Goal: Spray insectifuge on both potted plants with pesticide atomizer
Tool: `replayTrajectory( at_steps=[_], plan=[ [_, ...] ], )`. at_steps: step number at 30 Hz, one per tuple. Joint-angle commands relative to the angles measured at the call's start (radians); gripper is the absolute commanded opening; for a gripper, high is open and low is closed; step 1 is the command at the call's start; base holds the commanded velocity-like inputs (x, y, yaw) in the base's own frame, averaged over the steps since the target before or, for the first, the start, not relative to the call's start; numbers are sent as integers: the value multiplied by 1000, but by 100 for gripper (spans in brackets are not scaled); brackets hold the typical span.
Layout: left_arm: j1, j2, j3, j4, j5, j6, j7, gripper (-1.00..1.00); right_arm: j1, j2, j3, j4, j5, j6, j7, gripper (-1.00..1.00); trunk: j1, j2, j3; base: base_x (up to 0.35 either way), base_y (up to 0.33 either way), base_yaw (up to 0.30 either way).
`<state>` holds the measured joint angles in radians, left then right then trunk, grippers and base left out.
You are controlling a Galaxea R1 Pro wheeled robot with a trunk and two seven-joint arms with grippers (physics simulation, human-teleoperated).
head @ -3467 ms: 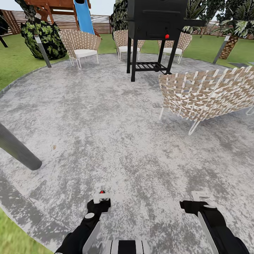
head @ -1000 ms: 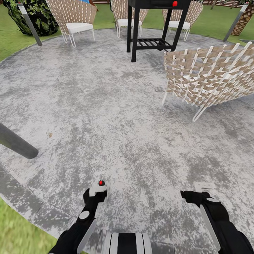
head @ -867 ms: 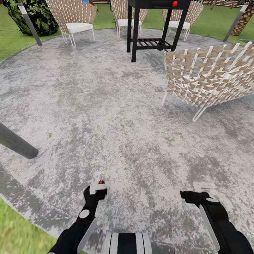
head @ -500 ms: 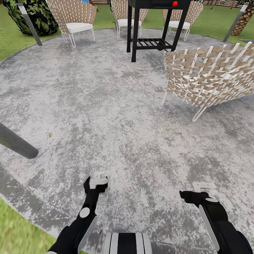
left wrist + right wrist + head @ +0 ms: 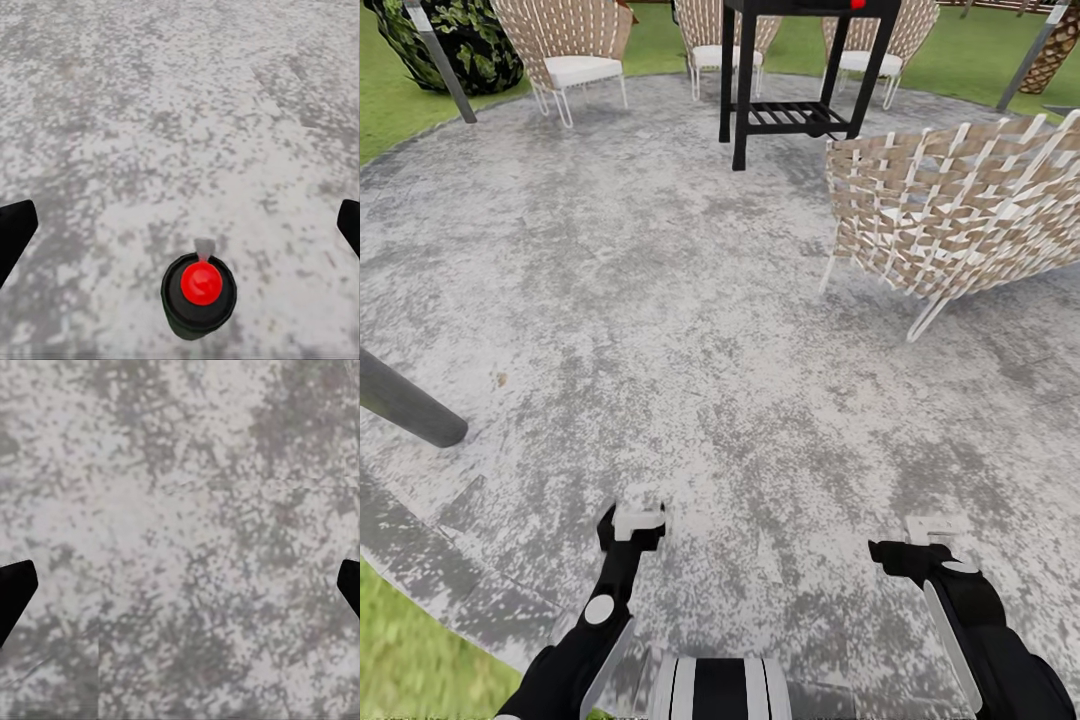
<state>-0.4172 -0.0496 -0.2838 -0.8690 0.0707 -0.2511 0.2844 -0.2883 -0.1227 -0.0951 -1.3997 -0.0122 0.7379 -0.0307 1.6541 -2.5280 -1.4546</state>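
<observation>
The pesticide atomizer (image 5: 200, 289) stands on the mottled grey patio (image 5: 660, 300), seen from above in the left wrist view as a dark round body with a red dot on top. My left gripper (image 5: 633, 520) (image 5: 180, 229) hangs open over it, fingers (image 5: 15, 232) spread wide to either side and clear of it. In the head view the gripper covers the bottle. My right gripper (image 5: 925, 535) (image 5: 180, 592) is open above bare paving, holding nothing. Both potted plants are out of view.
A woven wicker sofa (image 5: 960, 220) stands at the right and a black grill stand (image 5: 785, 100) in the middle far back. Wicker chairs (image 5: 565, 45) line the patio's far edge. A grey leaning post (image 5: 405, 405) is at the left, with lawn (image 5: 400, 640) beyond the paving.
My left gripper has moved forward over the atomizer, so the red dot no longer shows in the head view. The head camera has tilted slightly. The right arm has stayed put.
</observation>
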Motion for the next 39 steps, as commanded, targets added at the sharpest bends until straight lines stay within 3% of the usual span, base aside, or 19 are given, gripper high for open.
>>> replayTrajectory(
  at_steps=[1,7,11,21,29,39],
  plan=[
    [0,0,0,0,0,-1,0,100,0,0,0,0,0,0,0,100,0,0,-4,0,0,0],
    [-2,0,4,32,-15,-18,-3,100,0,-2,-4,-1,1,0,0,100,3,-2,-27,0,0,0],
    [-35,5,6,56,-27,-56,-5,100,0,-2,-5,-1,1,0,-1,100,5,-3,-43,0,0,0],
    [-72,2,6,59,-29,-59,-5,100,0,-2,-4,-1,1,0,-2,100,9,-5,-81,0,0,0],
    [-72,1,5,58,-29,-60,-5,100,0,-2,-3,-1,1,0,-1,100,9,-5,-81,0,0,0],
    [-72,-1,5,58,-28,-60,-5,100,0,-3,-5,-1,1,1,0,100,14,-7,-120,0,0,0]
  ],
)
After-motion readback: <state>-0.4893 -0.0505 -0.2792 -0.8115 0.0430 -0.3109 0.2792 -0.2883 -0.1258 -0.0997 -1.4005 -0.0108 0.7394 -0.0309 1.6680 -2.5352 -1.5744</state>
